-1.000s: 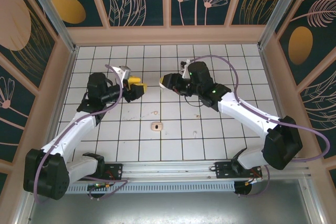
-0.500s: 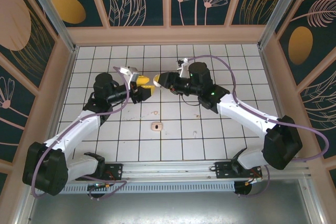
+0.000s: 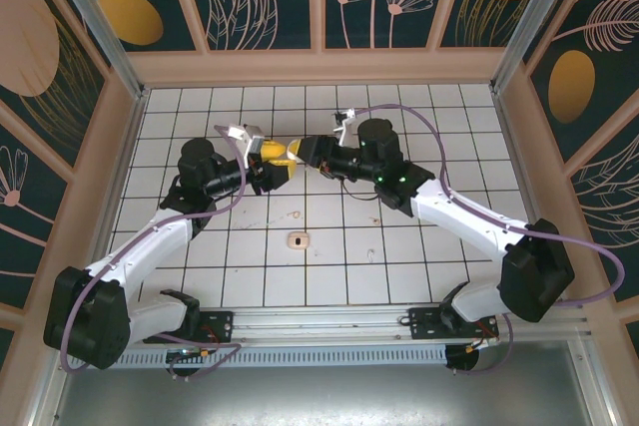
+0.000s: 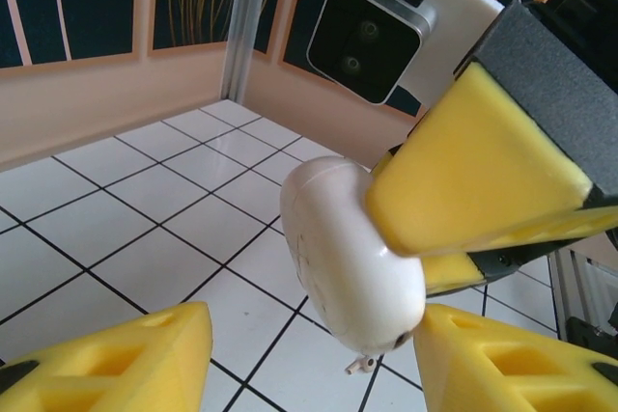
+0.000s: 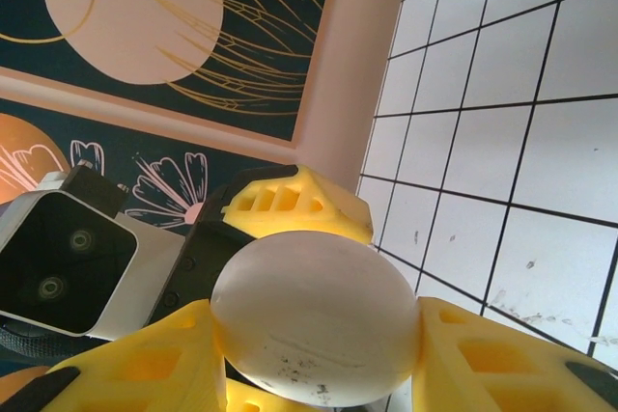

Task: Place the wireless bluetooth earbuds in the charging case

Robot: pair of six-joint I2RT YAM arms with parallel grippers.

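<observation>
- left gripper [image 4: 314, 337]: jaws part open, nothing clamped. They sit either side of the pod. It is clear of the left finger [image 4: 145, 359]; I can't tell whether it touches the other one.
- pod [image 4: 343, 248]: white, egg-shaped, glossy, with a faint seam. It's probably the closed charging case, can't confirm. It hangs off the table, sticking out of the right fingertips into the left jaw gap.
- pod handling, my guess: light, rigid and slippery. The curved shell can squirt out of foam pads, so grip across the widest girth, not near the tip.
- small pink piece: lies flat on the tiles [image 3: 329, 276], recess up. It sits well below both grippers, back toward the bases, nothing touching it.
- pink piece handling, my guess: very light hard plastic, likely to skate or tip under a downward push. Pinch opposite side walls low and leave the recess clear.
- right gripper [image 5: 314, 327]: clamped on the pod, one pad on each flank, jaws narrow.
</observation>
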